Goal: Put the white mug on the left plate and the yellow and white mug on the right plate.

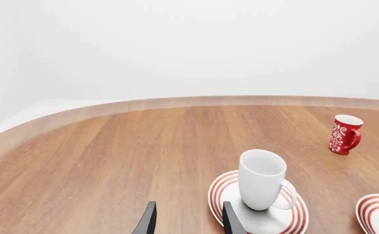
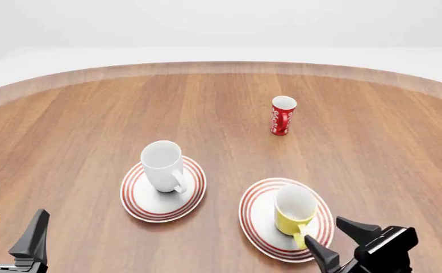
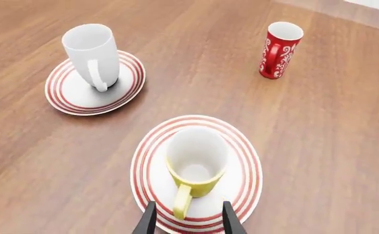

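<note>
The white mug [image 2: 162, 165] stands upright on the left plate [image 2: 141, 202], handle toward me. The yellow and white mug [image 2: 293, 210] stands upright on the right plate [image 2: 255, 222], handle toward my right gripper [image 2: 329, 234]. That gripper is open and empty, just behind the plate's near rim. In the right wrist view its fingers [image 3: 147, 219] frame the yellow handle without touching the mug [image 3: 196, 163]. My left gripper [image 2: 12, 222] is open and empty at the near left, apart from the white mug [image 1: 261, 178].
A red-and-white patterned cup [image 2: 282, 115] stands upright farther back, right of centre; it also shows in the left wrist view [image 1: 344, 134] and the right wrist view [image 3: 279, 48]. The round wooden table's far edge [image 2: 221, 65] curves behind it.
</note>
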Controlling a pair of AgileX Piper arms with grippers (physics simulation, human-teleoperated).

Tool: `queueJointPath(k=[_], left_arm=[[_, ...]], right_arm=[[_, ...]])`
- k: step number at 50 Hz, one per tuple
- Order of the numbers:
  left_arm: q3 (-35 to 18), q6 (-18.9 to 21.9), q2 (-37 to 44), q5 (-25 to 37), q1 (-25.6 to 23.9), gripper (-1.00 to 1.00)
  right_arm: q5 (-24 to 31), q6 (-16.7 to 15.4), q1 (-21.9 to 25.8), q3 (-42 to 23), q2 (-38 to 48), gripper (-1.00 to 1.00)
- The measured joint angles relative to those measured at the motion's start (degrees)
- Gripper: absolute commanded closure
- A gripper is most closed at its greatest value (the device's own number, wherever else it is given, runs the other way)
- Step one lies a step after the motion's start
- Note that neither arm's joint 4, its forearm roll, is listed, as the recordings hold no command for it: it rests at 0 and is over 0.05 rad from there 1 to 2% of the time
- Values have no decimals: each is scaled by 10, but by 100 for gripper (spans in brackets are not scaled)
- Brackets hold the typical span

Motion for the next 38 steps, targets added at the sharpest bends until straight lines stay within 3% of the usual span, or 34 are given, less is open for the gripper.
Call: queueJointPath(k=[38], left_arm=[[0, 0, 0, 0, 0, -100]], right_arm=[[189, -39, -88, 0, -259, -100]])
